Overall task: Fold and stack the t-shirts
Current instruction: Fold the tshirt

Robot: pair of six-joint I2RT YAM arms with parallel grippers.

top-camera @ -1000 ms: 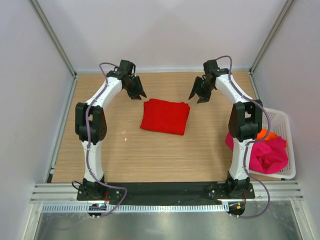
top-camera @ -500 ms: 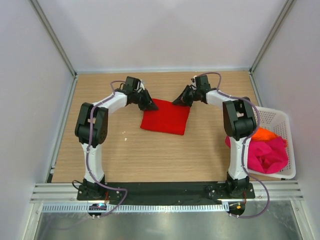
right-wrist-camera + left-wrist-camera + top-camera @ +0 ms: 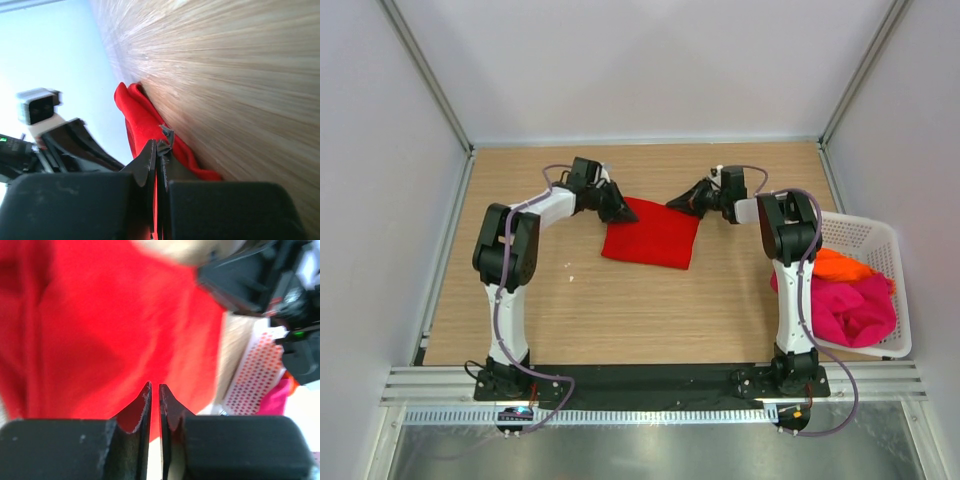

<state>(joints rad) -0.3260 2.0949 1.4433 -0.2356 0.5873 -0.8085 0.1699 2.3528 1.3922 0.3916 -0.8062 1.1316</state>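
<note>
**One far corner pinched, fold at risk**

Wooden bench (image 3: 620, 310) carries the folded red t-shirt (image 3: 650, 238), flat between the two hands. Its long axis runs from one hand to the other, slightly skewed. The right hand (image 3: 682, 203) is clamped on one far corner. The left hand (image 3: 618, 208) is closed to a slit at the other, grip uncertain. If only one side holds, a lift could pull the layers apart.

No legible text, label or number
</note>
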